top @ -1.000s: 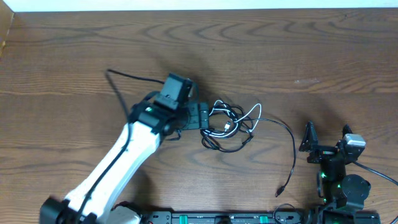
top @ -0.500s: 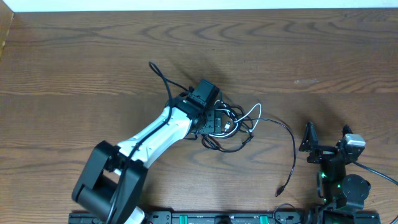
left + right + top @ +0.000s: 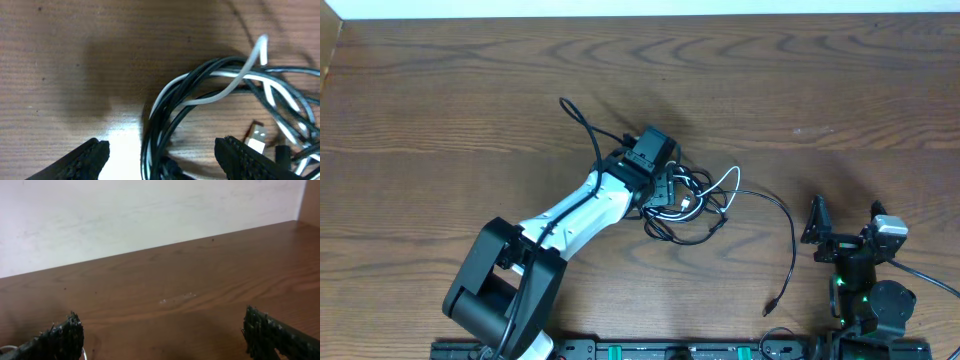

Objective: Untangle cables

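The cables (image 3: 704,208) lie knotted together mid-table, several black cords and one white. One black strand (image 3: 791,238) trails right and forward to a small plug (image 3: 769,307). My left gripper (image 3: 667,192) is open over the left edge of the tangle. In the left wrist view its open jaws (image 3: 167,156) straddle a bundle of black cords (image 3: 165,112), close above them. The white cord (image 3: 239,81) loops across and a silver USB plug (image 3: 256,135) lies at the right. My right gripper (image 3: 843,232) is open and empty at the front right, also empty in its wrist view (image 3: 167,337).
The thick black camera cord (image 3: 582,124) arcs up behind the left wrist. The wooden table (image 3: 800,90) stretches back to a white wall (image 3: 125,215). The rail with the arm bases (image 3: 670,350) runs along the front edge.
The left arm has swung right from beside the tangle onto its left edge, then settled slightly. The cables and the right arm have not moved.
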